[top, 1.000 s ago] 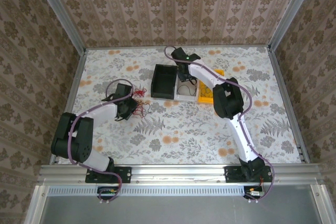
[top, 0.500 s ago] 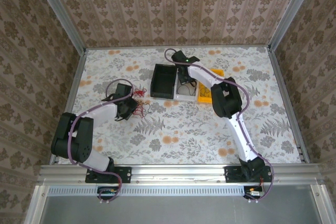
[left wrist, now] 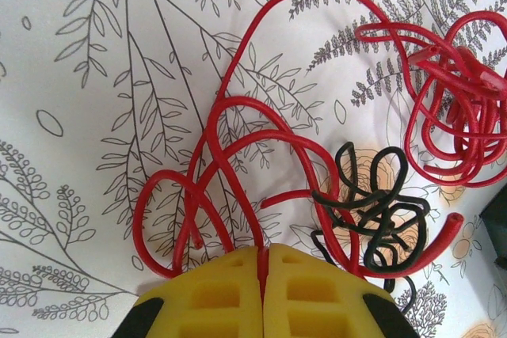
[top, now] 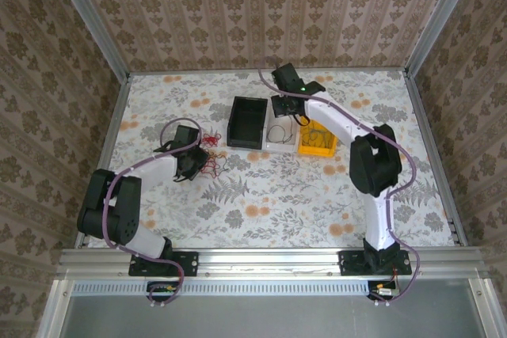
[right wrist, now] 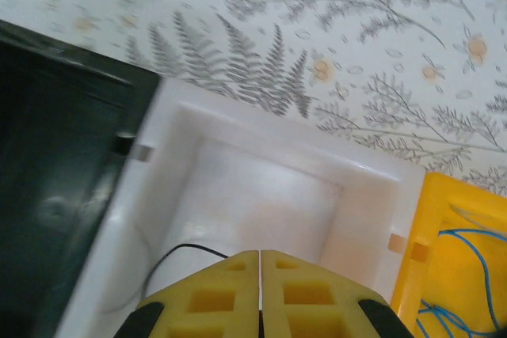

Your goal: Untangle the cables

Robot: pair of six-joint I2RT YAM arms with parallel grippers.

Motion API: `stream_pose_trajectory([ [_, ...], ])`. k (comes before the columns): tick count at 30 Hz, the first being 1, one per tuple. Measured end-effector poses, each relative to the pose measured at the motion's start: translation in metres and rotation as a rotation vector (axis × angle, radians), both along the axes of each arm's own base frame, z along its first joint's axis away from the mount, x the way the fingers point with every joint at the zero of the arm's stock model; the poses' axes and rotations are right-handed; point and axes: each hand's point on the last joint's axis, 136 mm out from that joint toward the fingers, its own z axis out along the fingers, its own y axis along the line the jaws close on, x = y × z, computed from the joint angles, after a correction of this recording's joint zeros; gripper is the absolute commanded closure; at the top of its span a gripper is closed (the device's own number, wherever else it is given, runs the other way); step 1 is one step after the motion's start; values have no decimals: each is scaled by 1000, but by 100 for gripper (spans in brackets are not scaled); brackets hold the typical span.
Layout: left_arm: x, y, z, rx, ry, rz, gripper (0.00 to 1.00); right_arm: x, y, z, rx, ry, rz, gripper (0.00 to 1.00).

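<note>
Up close, the left gripper (left wrist: pixel 261 252) is clamping shut on a red cable (left wrist: pixel 238 108), which is tangling with a black cable (left wrist: pixel 372 211) on the table (left wrist: pixel 95 116). The right gripper (right wrist: pixel 260 257) is hovering closed over the white bin (right wrist: pixel 348 195), between the black bin (right wrist: pixel 55 156) and the yellow bin (right wrist: pixel 444 219). A thin black wire (right wrist: pixel 186 248) is lying inside, and I cannot tell whether it is gripped.

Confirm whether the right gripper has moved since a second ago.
Yes. The right gripper has risen and is still over the white bin.
</note>
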Motion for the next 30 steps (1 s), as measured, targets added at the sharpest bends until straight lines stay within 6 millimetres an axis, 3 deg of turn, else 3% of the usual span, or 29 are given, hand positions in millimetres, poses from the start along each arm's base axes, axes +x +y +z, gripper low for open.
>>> stream_pose_trajectory([
  [3,1,-1,-1,3,2,-5,100,-14,7,-7,38,29,68,100],
  [11,3,-3,0,4,0,-12,100,-72,6,-58,96,206,170,100],
  [14,4,-3,-1,5,1,-13,100,-84,-2,-55,108,217,167,100],
  [21,5,-5,-1,7,3,-18,100,-86,-14,-29,128,163,151,100],
  [30,5,-5,-1,7,3,-18,100,-97,-21,-41,94,233,139,100],
])
